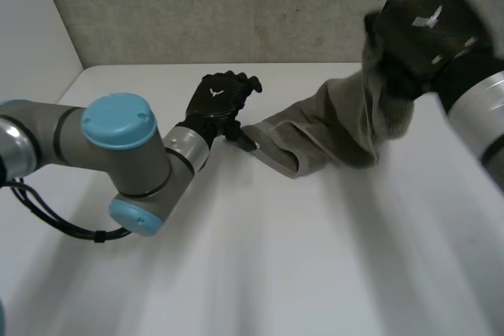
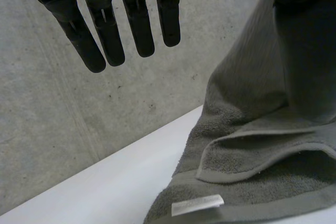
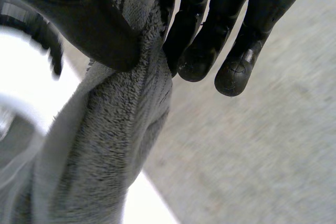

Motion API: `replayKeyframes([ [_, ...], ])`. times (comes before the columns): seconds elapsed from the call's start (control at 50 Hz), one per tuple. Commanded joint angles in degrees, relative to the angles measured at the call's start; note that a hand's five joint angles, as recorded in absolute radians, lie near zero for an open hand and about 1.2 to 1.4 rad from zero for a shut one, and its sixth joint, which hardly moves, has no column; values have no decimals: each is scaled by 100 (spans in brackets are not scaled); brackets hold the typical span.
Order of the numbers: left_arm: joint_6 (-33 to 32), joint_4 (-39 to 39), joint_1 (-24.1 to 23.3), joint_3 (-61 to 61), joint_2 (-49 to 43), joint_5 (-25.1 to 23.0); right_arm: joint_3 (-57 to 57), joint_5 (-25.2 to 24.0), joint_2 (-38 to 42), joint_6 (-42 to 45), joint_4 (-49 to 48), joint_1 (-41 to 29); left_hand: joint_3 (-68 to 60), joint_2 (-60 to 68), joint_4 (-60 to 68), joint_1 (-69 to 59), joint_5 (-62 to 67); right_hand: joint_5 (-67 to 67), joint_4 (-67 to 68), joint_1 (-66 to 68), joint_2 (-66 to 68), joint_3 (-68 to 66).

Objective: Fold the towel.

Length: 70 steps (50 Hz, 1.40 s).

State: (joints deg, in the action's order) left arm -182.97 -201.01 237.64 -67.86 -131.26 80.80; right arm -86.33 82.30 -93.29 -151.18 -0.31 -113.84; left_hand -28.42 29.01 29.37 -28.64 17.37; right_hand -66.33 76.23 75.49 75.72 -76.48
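Aloft, towel (image 1: 339, 123) end hidden between pinching fingers (image 3: 197, 24) of right hand (image 1: 425, 29); left hand (image 1: 216, 100) fingers (image 2: 107, 35) spread.

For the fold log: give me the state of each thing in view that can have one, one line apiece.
towel: one end held up off the table, the other end lying on it with an edge folded over.
left hand: open, fingers straight, beside the towel's lying end.
right hand: shut on the towel, its raised end pinched between thumb and fingers.
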Motion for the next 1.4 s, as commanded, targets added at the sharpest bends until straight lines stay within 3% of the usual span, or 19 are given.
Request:
replayKeyframes([
  [0.02, -11, -8, -157, 658, -566, 85, 230, -83, -1023, -227, 426, -24, 189, -248, -284, 211, -84, -367, 377, 451, 428, -352],
  [0.32, 51, 254, -411, 1953, -1859, 15, 406, -39, -1394, -447, 559, 46, 38, -97, -133, 60, 67, -367, 377, 451, 428, -352],
  [0.6, 95, 493, -544, 1768, -1894, -267, 328, -136, -1350, -447, 541, 38, -13, -46, -82, 9, 118, -367, 377, 451, 428, -352],
  [0.82, 789, 484, -851, 1759, -1745, -276, 248, -136, -1297, -438, 532, 38, -198, 139, 103, -176, 303, -367, 377, 451, 428, -352],
  [0.86, 939, 484, -895, 1759, -1745, -267, 222, -127, -1297, -430, 524, 29, -518, 459, 422, -495, 623, -367, 377, 451, 428, -352],
  [0.9, 1349, 501, -1009, 1733, -1736, -276, 213, -127, -1297, -412, 524, 20, -3192, 3133, 3097, -3170, 3297, -367, 377, 451, 428, -352],
  [0.98, 1719, 519, -1027, 1645, -1701, -276, 213, -118, -1288, -403, 506, 29, -3796, 3737, 3701, -3774, 3901, -367, 377, 451, 428, -352],
  [1.04, 2044, 528, -1036, 1522, -1613, -311, 213, -127, -1288, -395, 506, 73, -5152, 5093, 5057, -5129, 5257, -367, 377, 451, 428, -352],
  [1.14, 2169, 510, -1062, 1399, -1411, -223, 231, -118, -1279, -395, 480, 82, -5158, 5099, 5063, -5136, 5263, -367, 377, 451, 428, -352],
  [1.24, 2143, 457, -860, 1214, -989, -135, 222, -100, -1192, -421, 330, 99, -5158, 5099, 5063, -5136, 5263, -367, 377, 451, 428, -352],
  [1.28, 2099, 300, -370, 943, -403, 171, 231, -74, -1183, -438, 225, 143, -5158, 5099, 5063, -5136, 5263, -367, 377, 451, 428, -352],
  [1.34, 2020, 159, -113, 784, -84, 366, 248, -74, -1183, -456, 172, 161, -5158, 5099, 5063, -5136, 5263, -367, 377, 451, 428, -352],
  [1.4, 1536, -342, 256, 300, 672, 533, 257, -65, -1183, -456, 154, 152, -5158, 5099, 5063, -5136, 5263, -367, 377, 451, 428, -352],
])
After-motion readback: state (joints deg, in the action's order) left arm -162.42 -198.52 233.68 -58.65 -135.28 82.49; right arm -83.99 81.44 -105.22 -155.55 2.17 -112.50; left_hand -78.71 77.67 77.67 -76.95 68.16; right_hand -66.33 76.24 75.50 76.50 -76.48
